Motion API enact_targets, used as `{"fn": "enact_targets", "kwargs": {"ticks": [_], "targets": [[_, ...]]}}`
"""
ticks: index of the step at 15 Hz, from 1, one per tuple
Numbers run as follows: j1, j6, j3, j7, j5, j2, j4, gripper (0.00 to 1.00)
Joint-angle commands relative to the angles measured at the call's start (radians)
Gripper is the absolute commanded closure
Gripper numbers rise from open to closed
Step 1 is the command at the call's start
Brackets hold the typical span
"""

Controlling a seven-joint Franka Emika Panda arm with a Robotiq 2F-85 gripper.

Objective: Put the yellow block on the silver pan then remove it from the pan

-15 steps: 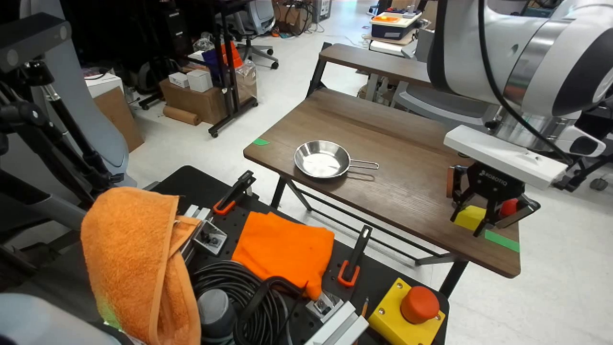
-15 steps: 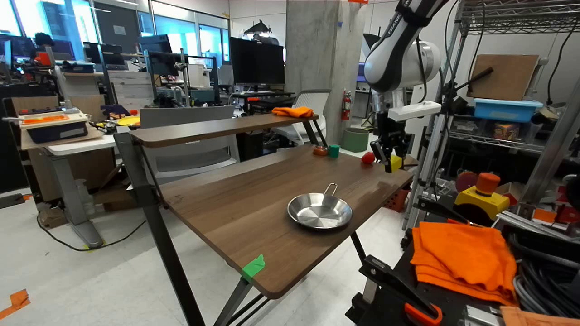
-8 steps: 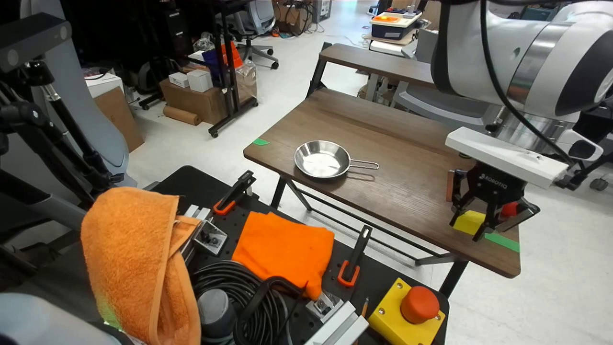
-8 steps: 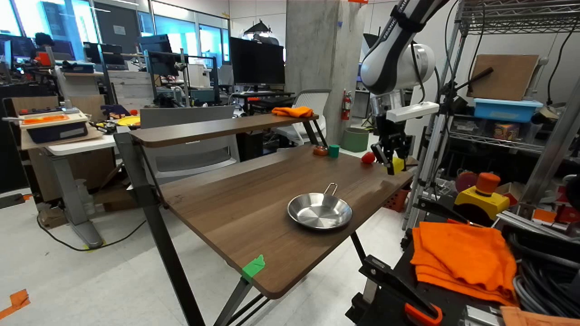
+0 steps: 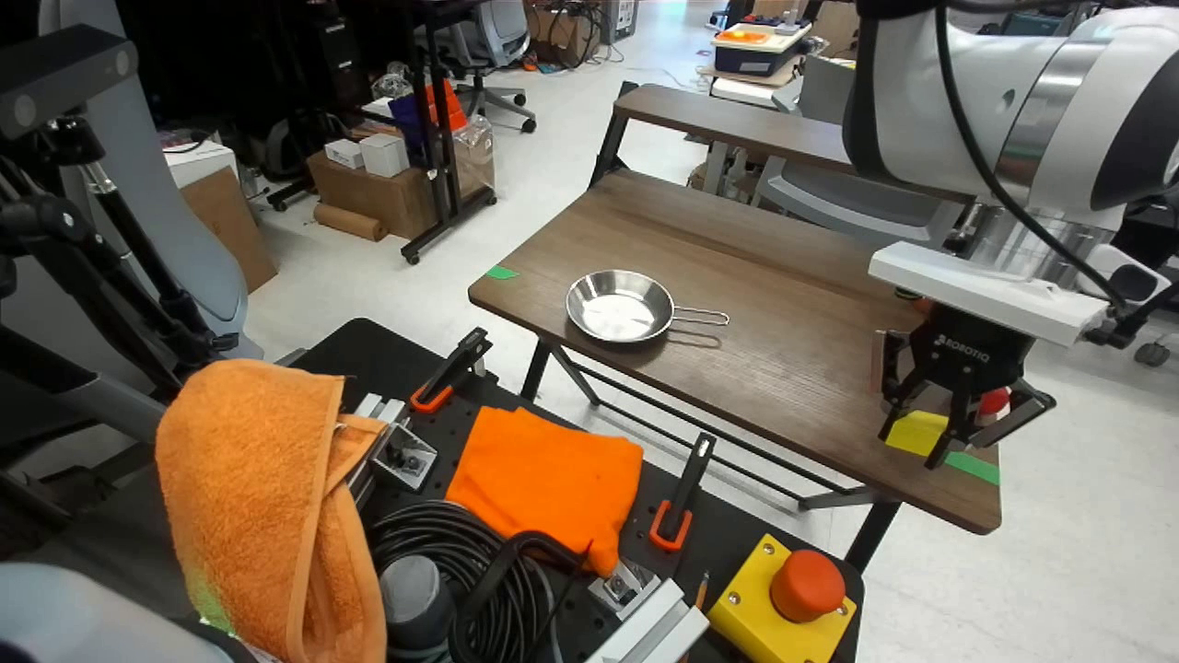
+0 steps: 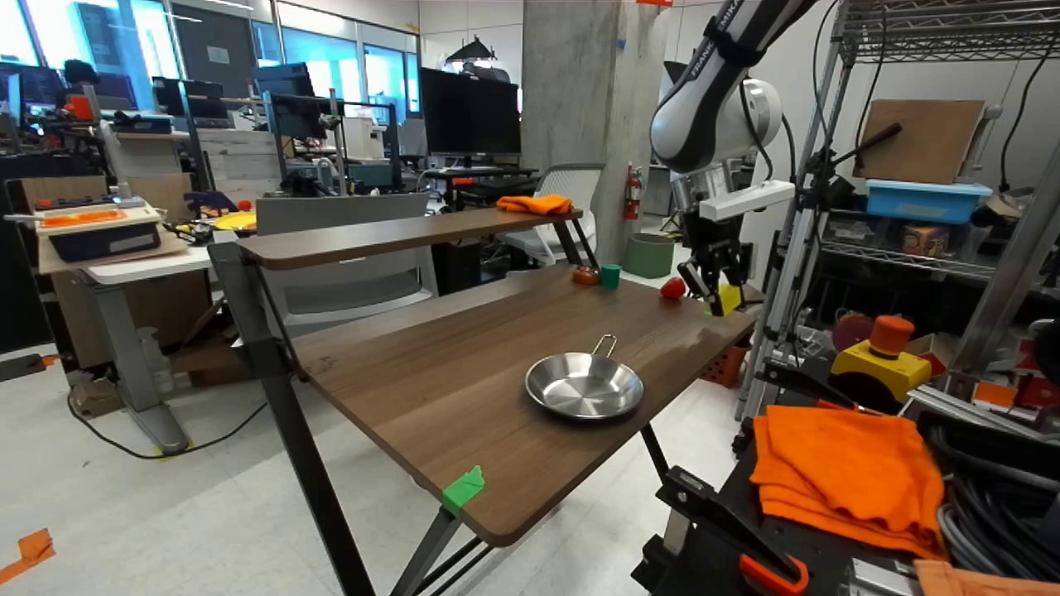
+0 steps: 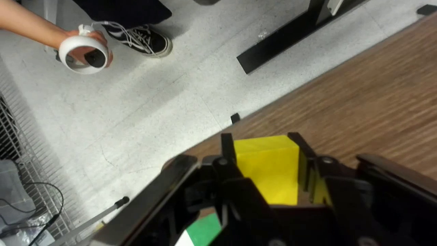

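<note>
My black two-fingered gripper (image 7: 262,145) has its jaws pinching the small bright-yellow chunky block (image 7: 268,174) near the end of the brown wood-grain table (image 5: 764,304), well apart from the round shiny silver pan (image 6: 585,386). With the pan bare, I'd judge placing and removing both remain (unless the round trip's done; I can't tell).

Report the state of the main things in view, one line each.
Silver pan: upright on the table, empty
Gripper: closed on the yellow block
Yellow block: held, away from the pan
Black cable: coiled
Orange cloth beside it: folded
Orange towel: draped
Red button: cannot tell whether pressed
White controller: held in a person's hand
</note>
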Motion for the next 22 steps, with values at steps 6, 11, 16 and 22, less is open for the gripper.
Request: {"fn": "enact_targets", "kwargs": {"ticks": [6, 11, 16, 22], "targets": [[-0.018, 0.302, 0.04, -0.096, 0.019, -0.023, -0.004, 0.83], [-0.037, 0.317, 0.066, -0.152, 0.037, -0.006, 0.002, 0.83], [-0.041, 0.298, 0.066, -0.183, 0.03, 0.027, 0.028, 0.83], [-0.045, 0.285, 0.063, -0.213, 0.023, 0.06, 0.07, 0.83]]}}
